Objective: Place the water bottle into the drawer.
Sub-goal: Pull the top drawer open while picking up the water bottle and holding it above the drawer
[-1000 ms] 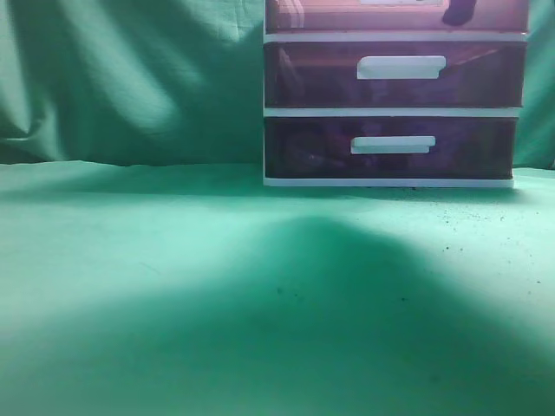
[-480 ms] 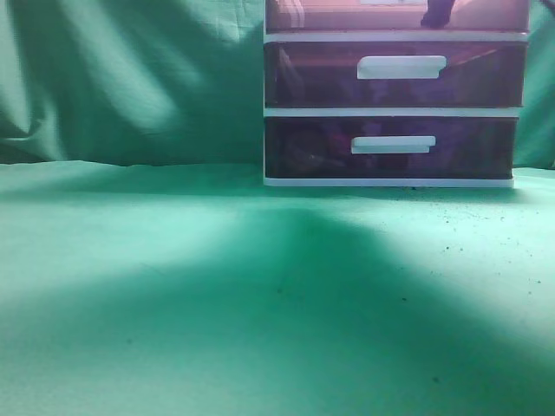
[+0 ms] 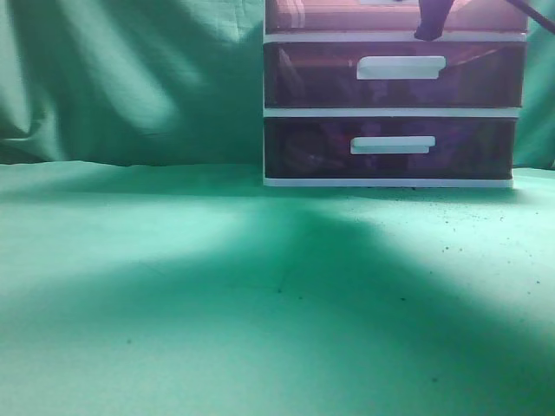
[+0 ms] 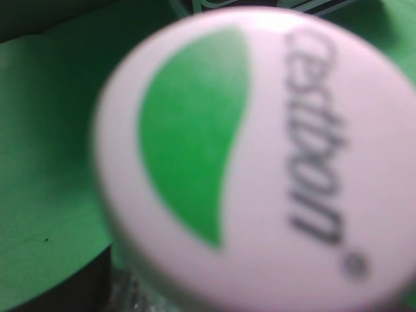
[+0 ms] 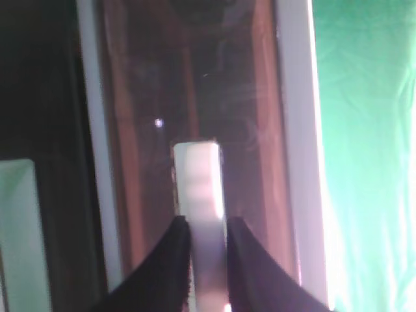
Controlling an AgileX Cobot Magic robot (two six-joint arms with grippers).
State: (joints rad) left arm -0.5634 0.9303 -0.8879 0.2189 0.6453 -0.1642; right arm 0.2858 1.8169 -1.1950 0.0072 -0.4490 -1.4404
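The left wrist view is almost filled by the round white cap (image 4: 260, 162) of the water bottle, printed with a green leaf shape and dark lettering. It sits so close to the lens that it is blurred, and the bottle body below it is hidden apart from a sliver of clear plastic at the bottom edge. Only a dark finger of the left tool is visible at the lower left, so whether it is clamped on the bottle cannot be told. Green cloth shows around the cap.

In the exterior view the green cloth-covered surface (image 3: 173, 303) lies partly in shadow. At the upper right stands the white-framed cabinet (image 3: 395, 111) with dark purple-brown translucent drawers; the top drawer (image 3: 347, 16) is cut off by the frame edge, with only its lower strip showing. A dark tip of the right tool (image 3: 431, 22) hangs in front of that strip.

In the right wrist view the right tool (image 5: 208, 244) has its two dark fingers (image 5: 174, 260) set one on each side of the white bar handle (image 5: 198, 195) of the drawer, close against it.
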